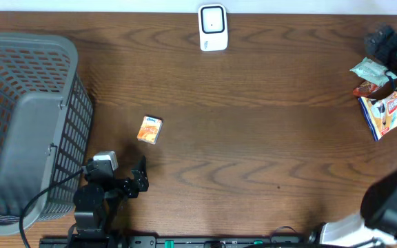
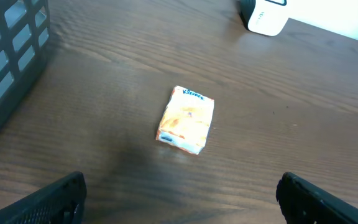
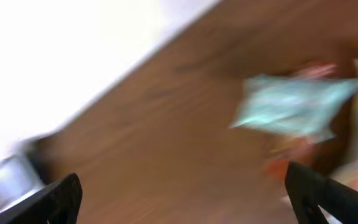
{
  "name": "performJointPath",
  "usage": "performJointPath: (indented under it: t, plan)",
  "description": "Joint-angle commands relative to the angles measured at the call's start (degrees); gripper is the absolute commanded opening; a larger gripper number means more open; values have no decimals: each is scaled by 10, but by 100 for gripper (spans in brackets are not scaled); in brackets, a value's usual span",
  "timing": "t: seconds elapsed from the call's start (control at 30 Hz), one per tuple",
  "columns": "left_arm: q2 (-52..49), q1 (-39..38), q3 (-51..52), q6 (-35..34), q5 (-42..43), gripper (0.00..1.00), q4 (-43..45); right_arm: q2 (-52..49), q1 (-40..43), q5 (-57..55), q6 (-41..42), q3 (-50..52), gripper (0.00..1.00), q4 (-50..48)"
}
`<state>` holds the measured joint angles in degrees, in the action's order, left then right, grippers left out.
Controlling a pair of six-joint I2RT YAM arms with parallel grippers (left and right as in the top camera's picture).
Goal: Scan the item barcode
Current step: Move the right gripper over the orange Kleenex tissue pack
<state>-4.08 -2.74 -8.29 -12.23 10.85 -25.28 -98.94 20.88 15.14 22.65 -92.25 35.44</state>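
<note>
text=blue "Kleenex" | on=far edge of the orange tissue pack (image 2: 186, 119), left wrist view | other=blue-and-white packet (image 1: 386, 112) carries red lettering, too small to read from overhead | right wrist view=blurred, nothing legible

table (image 1: 267, 145): dark wood | basket (image 1: 26, 43): grey, slatted, at its left edge | inside: perhaps a grey panel

You see a dark, grained wood table (image 1: 267, 151), a film-wrapped tissue pack (image 2: 186, 119), left of it a matt grey plastic basket (image 1: 73, 134), beyond it a glossy white plastic scanner (image 1: 213, 27)
</note>
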Motion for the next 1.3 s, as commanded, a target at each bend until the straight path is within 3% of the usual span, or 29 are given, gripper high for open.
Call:
performJointPath:
  t: [0.0, 0.23, 0.37, 0.73, 0.87, 1.03, 1.27]
  plan:
    - [1, -2, 8, -5, 5, 98, -9, 19, -50, 120, 91, -1, 99, 48]
    - [1, -2, 8, -5, 5, 98, -9, 2, -204, 135, 146, 5, 99, 173]
    - [1, -2, 8, -5, 5, 98, -9, -19, -312, 134, 113, 6, 99, 229]
    - [1, -2, 8, -5, 5, 98, -9, -52, -523, 18, 112, 6, 99, 226]
    - [1, -2, 8, -5, 5, 98, -9, -69, -562, -8, 119, 7, 99, 190]
    - [1, -2, 8, -5, 5, 98, -9, -90, -580, -22, 190, 10, 99, 175]
    - [1, -2, 8, -5, 5, 98, -9, -112, -581, -22, 191, 24, 99, 175]
